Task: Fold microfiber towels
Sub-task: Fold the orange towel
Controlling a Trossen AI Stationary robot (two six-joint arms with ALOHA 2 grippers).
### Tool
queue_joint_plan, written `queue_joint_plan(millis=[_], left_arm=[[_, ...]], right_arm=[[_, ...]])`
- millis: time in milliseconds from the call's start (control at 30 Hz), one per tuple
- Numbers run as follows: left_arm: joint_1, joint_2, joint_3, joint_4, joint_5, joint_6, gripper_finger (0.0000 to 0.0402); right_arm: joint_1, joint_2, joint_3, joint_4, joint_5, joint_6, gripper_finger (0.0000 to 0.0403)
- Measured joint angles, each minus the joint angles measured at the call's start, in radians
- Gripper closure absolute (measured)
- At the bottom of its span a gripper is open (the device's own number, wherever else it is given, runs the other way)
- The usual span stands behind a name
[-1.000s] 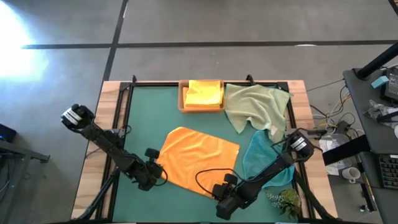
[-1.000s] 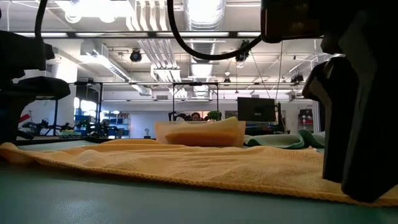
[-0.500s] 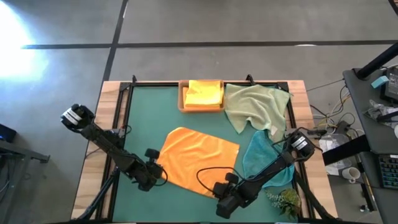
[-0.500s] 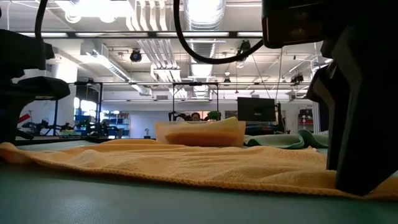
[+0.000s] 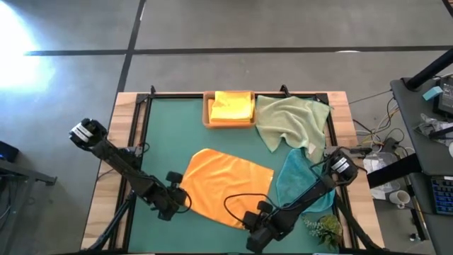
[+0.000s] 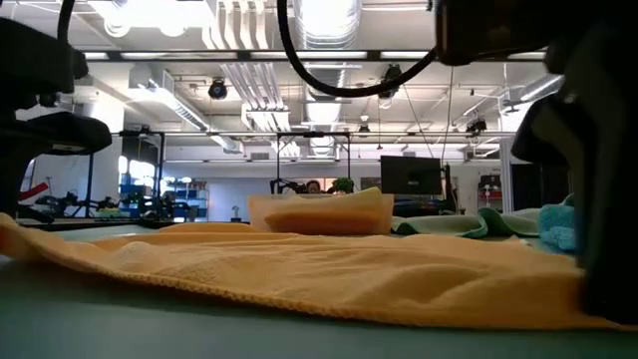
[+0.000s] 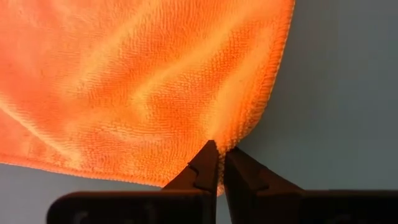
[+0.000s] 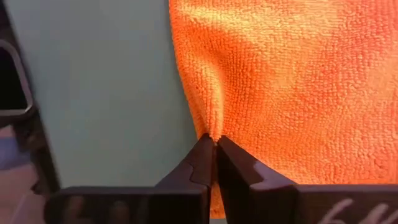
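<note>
- On the mat [image 5: 163, 134] at the near side of the worktop [image 5: 106, 191], the orange towel [image 5: 226, 180] lies spread flat, set at a slant.
- Left hand [image 7: 219, 163] is closed tight on the towel's near left corner; the wrist view shows the cloth puckered between its tips.
- Right hand [image 8: 214, 148] is likewise pinched shut on the near right corner, with a ridge of terry gathered at its fingertips [image 8: 202, 155].
- Judged step: both near corners are gripped, ready to be carried over to the far edge for the 1st fold.
- To do it well, lift both corners together and only slightly, so the far half does not drag across the mat.
- Keep the 2 hands as far apart as they are now, so the held edge stays taut and does not sag in the middle.
- Bring near corners down onto far corners, square the edges, then let go.
- Because the towel sits askew, travel along its own axis rather than the worktop's, or the fold will come out crooked.
- Tray [image 5: 207, 113] at the far edge holds 1 folded yellow towel [image 5: 232, 106], filling most of it; whether anything lies beneath cannot be told.
- Green towel [image 5: 290, 120] lies crumpled just beside the tray, and the teal towel [image 5: 297, 177] sits loose by the right arm, both unfolded.
</note>
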Motion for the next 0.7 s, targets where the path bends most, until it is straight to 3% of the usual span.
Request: queue_joint_plan(millis=[267, 700], left_arm=[[0.000, 0.000, 0.058, -0.020, 0.076, 0.001, 0.0400], [0.000, -0.022, 0.317, -0.383, 0.127, 0.129, 0.0400]], right_arm=[[0.039, -0.008, 0.076, -0.031, 0.002, 0.044, 0.0394], [0.090, -0.010, 0.291, -0.206, 0.031, 0.190, 0.0394]])
